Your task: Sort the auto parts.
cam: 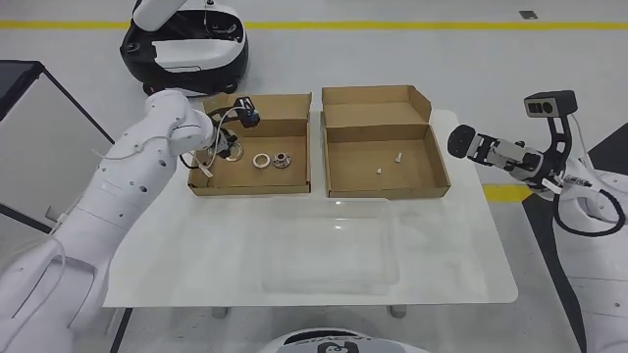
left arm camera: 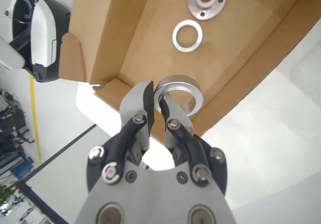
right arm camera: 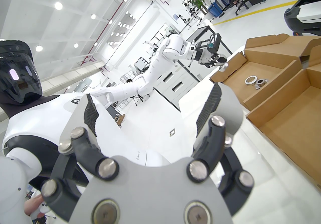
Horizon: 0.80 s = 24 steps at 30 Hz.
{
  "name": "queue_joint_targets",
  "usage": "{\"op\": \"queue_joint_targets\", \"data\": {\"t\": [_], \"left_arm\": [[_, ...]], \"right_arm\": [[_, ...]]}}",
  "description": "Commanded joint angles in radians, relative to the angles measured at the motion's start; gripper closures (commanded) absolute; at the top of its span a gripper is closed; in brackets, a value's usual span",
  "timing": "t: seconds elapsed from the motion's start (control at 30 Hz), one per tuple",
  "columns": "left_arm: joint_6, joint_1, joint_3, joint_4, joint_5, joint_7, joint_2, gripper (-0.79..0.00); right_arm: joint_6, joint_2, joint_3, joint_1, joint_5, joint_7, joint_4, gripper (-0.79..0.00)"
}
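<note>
left gripper [left arm camera: 156, 95]: narrow, pinching the wall of a thick ring, one finger inside the hole and one outside; sits over the left end of the left box.
thick ring [left arm camera: 196, 99]: task part, held. Round, shiny metal, tall smooth wall, wide hole. The right wrist view shows it from the side, lifted above the box's left corner, clear of the floor.
left box [cam: 250, 189]: brown cardboard, shallow, lid flap folded open at the back, matte; stands on the left half of the desk.
flat ring [left arm camera: 174, 36]: thin pale metal washer shape, lying flat on the left box floor, near the middle.
flange [left arm camera: 213, 12]: round metal disc with a raised hub and a centre hole, just right of the flat ring, close but apart. The left wrist view shows small bolt holes around the disc; in the top view it is a small grey blob.
desk [cam: 324, 245]: white, smooth, glossy top.
right box [cam: 388, 193]: same cardboard, just beside the left box, side walls close together.
small parts [cam: 399, 156]: two tiny whitish pieces on the right box floor, near each other; shape too small to tell. The top view shows them.
right gripper [right arm camera: 153, 94]: spread wide, holding nothing, ribbed black pads; hangs off the desk's right edge, well apart from both boxes.
</note>
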<state>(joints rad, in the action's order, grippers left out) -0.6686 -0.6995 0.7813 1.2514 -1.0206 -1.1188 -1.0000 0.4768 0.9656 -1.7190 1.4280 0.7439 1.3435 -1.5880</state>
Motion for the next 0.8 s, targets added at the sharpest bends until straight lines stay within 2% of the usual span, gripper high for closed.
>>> {"op": "queue_joint_targets", "data": {"t": [0.0, 0.3, 0.5, 0.77], "left_arm": [[-0.013, 0.002, -0.023, -0.026, -0.024, 0.007, -0.006, 0.0], [0.036, 0.008, -0.101, -0.124, -0.042, 0.114, -0.05, 0.0], [0.082, 0.03, -0.151, -0.191, -0.119, 0.183, -0.081, 0.0], [0.126, 0.053, -0.186, -0.272, -0.159, 0.215, -0.117, 0.0]], "right_arm": [[0.0, 0.0, 0.0, 0.0, 0.0, 0.0, 0.0, -0.785], [0.0, 0.0, 0.0, 0.0, 0.0, 0.0, 0.0, -0.785], [0.0, 0.0, 0.0, 0.0, 0.0, 0.0, 0.0, -0.785], [0.0, 0.0, 0.0, 0.0, 0.0, 0.0, 0.0, -0.785]]}}
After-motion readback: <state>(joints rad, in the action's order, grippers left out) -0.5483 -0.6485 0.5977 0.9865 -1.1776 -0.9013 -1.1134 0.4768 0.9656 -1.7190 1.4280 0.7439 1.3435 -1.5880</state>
